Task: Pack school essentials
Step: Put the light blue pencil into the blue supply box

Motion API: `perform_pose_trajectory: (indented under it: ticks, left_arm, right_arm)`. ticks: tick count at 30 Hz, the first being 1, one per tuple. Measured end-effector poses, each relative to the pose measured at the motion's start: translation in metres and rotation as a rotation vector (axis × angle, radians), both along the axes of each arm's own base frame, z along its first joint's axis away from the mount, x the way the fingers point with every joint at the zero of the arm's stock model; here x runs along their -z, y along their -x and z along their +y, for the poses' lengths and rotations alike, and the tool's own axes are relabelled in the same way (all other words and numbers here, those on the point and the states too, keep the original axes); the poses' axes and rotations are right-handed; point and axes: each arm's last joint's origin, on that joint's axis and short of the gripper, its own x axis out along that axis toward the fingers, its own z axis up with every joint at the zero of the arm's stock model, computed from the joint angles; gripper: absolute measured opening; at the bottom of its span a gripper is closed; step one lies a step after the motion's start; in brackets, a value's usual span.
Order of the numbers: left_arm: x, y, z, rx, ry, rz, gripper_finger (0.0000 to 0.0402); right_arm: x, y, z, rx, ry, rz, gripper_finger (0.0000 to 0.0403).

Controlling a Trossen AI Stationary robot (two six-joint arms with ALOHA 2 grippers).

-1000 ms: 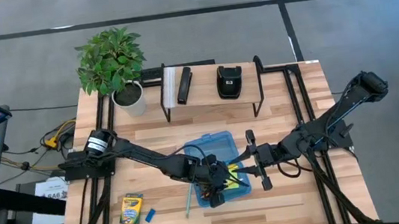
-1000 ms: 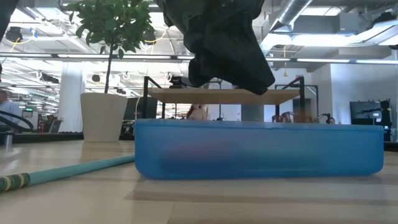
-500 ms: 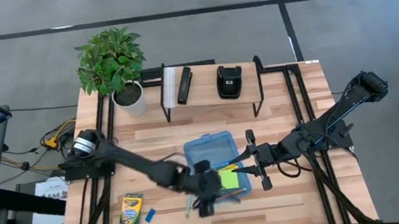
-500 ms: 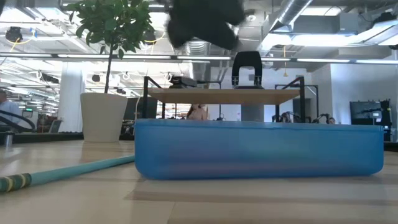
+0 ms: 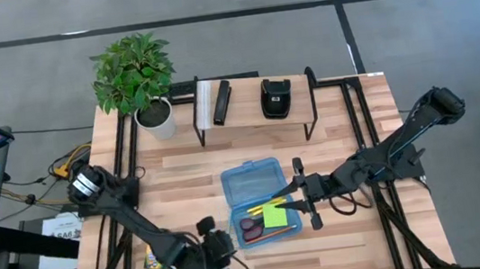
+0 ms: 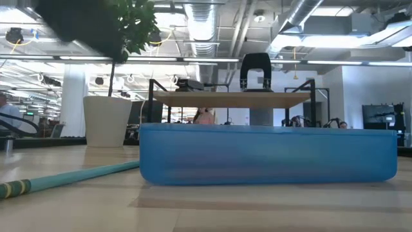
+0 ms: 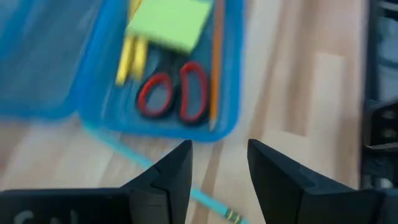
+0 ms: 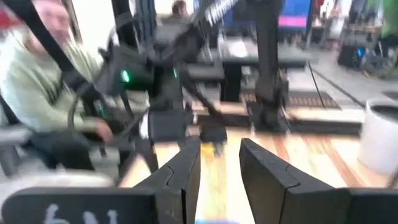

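The red-handled scissors [image 7: 173,92] lie flat in the open blue case, handles toward the table's left side. The lime-green sticky-note pad [image 7: 169,21] lies flat just right of their handles, partly over the yellow pencils [image 7: 129,55]. An orange pencil [image 7: 214,68] runs along the case wall beside the scissors. A teal-green pencil [image 6: 67,176] lies on the table outside the case, near the front edge.
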Motion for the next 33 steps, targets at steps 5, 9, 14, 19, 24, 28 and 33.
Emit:
perform_pose_trajectory:
  ticks: [5, 9, 14, 19, 24, 28, 33]
  left_arm:
    - [0.021, 0.008, 0.010, -0.181, 0.106, 0.032, 0.0142]
    - [0.034, 0.011, 0.021, -0.261, 0.140, 0.055, 0.0142]
    - [0.041, 0.008, 0.030, -0.310, 0.189, 0.077, 0.0142]
    - [0.051, 0.003, 0.033, -0.318, 0.210, 0.100, 0.0142]
    - [0.069, -0.006, 0.035, -0.317, 0.236, 0.157, 0.0142]
    - [0.076, -0.008, 0.038, -0.342, 0.229, 0.183, 0.0142]
    - [0.079, -0.002, 0.045, -0.395, 0.186, 0.264, 0.0141]
  right_arm:
    - [0.010, -0.011, -0.006, 0.039, -0.021, 0.028, 0.0134]
    - [0.018, -0.020, -0.009, 0.061, -0.013, 0.037, 0.0134]
    - [0.019, -0.023, -0.017, 0.092, -0.029, 0.046, 0.0134]
    - [0.019, -0.023, -0.018, 0.093, -0.027, 0.045, 0.0134]
    - [0.020, -0.023, -0.018, 0.092, -0.025, 0.051, 0.0134]
    - [0.020, -0.023, -0.017, 0.088, -0.028, 0.057, 0.0134]
    - [0.020, -0.023, -0.017, 0.089, -0.026, 0.059, 0.0134]
